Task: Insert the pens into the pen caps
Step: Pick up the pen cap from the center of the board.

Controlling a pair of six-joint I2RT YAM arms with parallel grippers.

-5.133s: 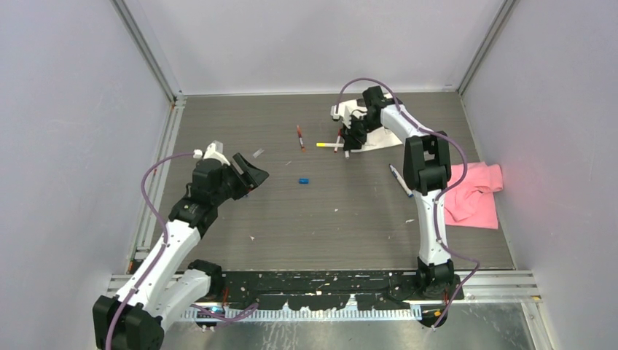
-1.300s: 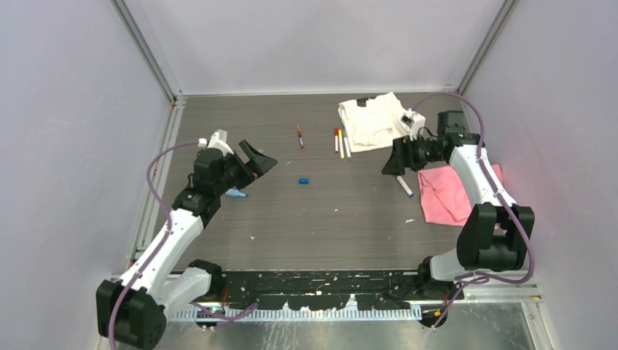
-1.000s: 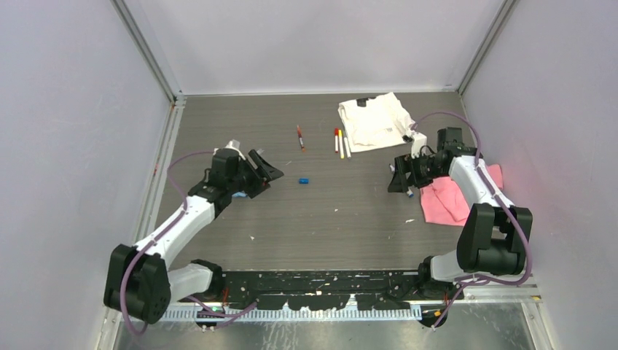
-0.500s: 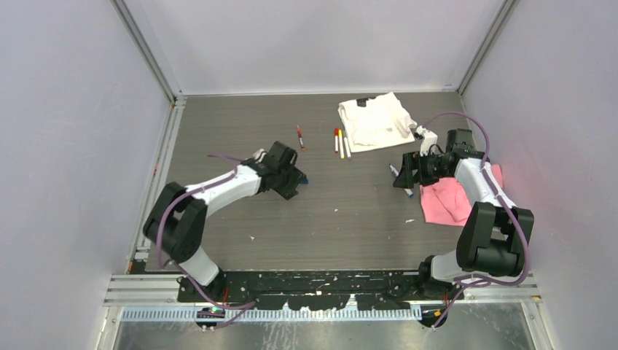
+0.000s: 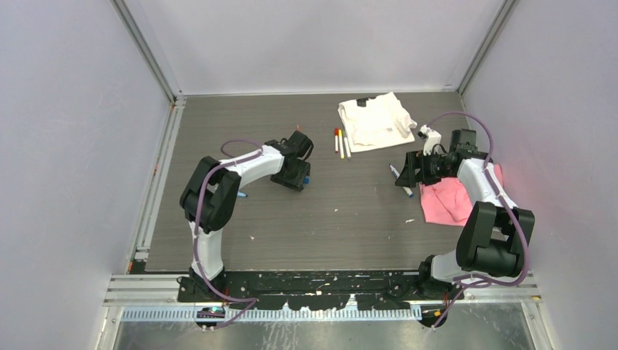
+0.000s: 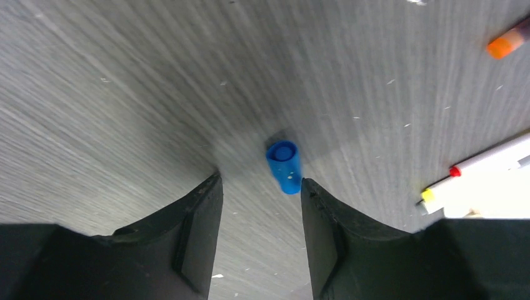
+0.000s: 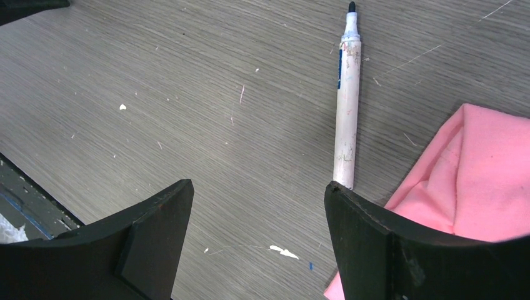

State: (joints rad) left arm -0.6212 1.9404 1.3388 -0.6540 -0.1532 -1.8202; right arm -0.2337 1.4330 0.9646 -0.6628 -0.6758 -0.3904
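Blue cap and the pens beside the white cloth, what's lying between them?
Nothing. The left wrist view shows only bare table with a few pale specks between the blue cap and the pens.

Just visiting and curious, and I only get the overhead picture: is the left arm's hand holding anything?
Observer: No. Its wrist camera shows the left hand open, with a blue cap lying loose just ahead of it, not gripped.
Visitor: And the right hand?
Observer: The right hand is open and empty too; a white pen lies just ahead of it, ungripped.
Visitor: Is that pen capped?
Observer: No, its dark tip is bare and points away from the hand.
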